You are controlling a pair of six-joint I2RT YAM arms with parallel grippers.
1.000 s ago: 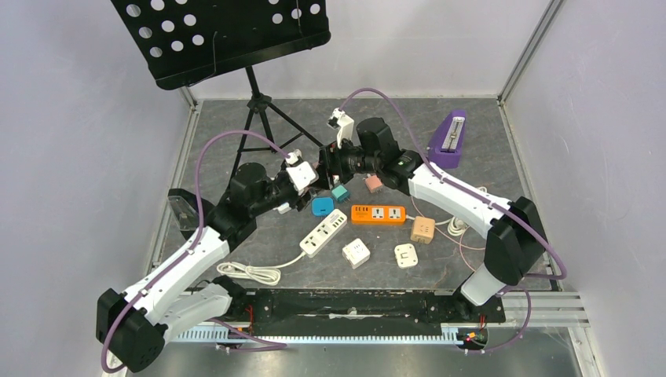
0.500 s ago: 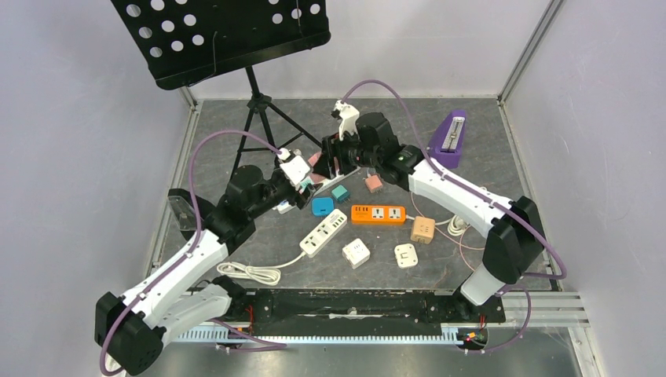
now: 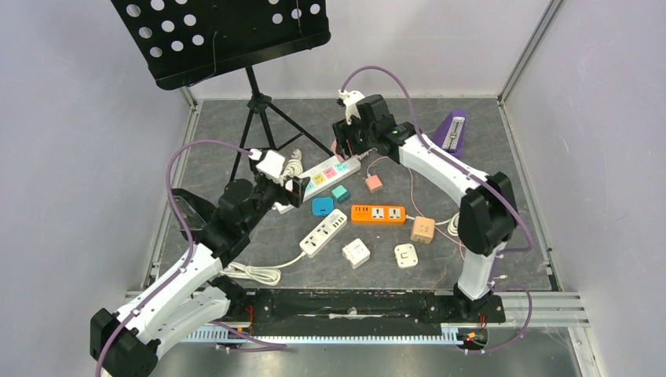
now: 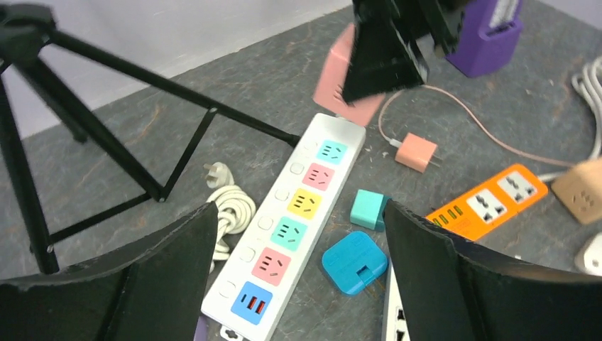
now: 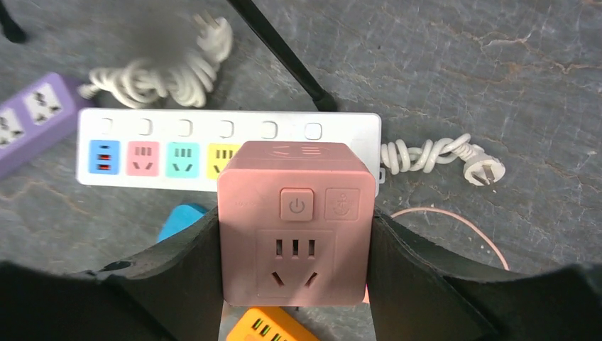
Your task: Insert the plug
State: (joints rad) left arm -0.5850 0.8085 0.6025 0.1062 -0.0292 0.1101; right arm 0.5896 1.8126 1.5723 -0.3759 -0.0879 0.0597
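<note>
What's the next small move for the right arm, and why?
Probably lower the right gripper, lining the pink plastic cube adapter up over an end socket of the white power strip with coloured outlets. The cube is gripped and hangs above that end, not yet plugged in; the left gripper stands open, apart.

Music stand (image 3: 258, 102): back left of the tabletop (image 3: 220, 133).
Long power strip (image 3: 328, 172): centre, slanted, just right of the stand's feet.
Cube socket (image 5: 296, 222): in the right end effector (image 5: 296, 238), over the strip's far end.
Metronome (image 3: 453, 131): back right.
</note>
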